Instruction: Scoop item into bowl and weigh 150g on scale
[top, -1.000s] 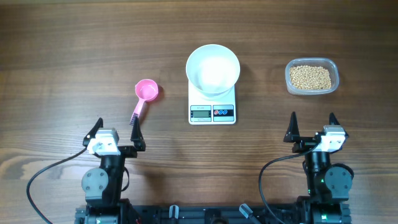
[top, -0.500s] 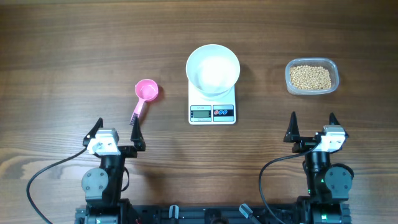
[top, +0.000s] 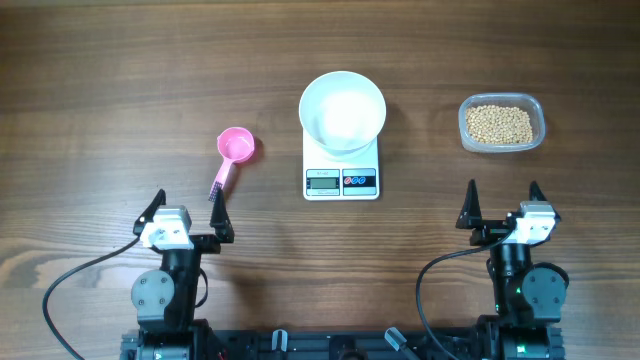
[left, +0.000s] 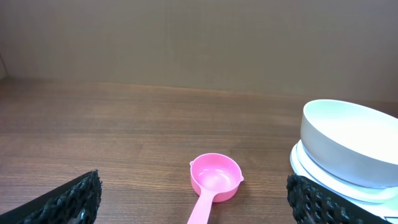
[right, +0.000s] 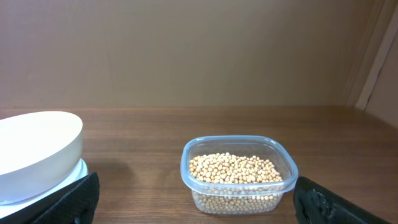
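The counter (top: 100, 80) is brown with dark, streaky wood grain; the bowl (top: 342, 110) is plain white; the scale (top: 341, 192) is white with a grey display and a dark button panel; the scoop (top: 236, 148) is pink; the beans (top: 500, 124) are pale tan in a clear tub (top: 541, 125); the left end effector (top: 188, 196) and right end effector (top: 502, 186) are black; the wall (left: 199, 43) is beige.

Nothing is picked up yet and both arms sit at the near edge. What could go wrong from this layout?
1. The pink scoop lies left of the scale, the beans right of it; reaching across could knock the bowl, which overhangs the scale.
2. The scoop's thin handle lies flat on the table, so the left end effector may slip grasping it.
3. The clear tub looks light; it may slide during scooping unless steadied.
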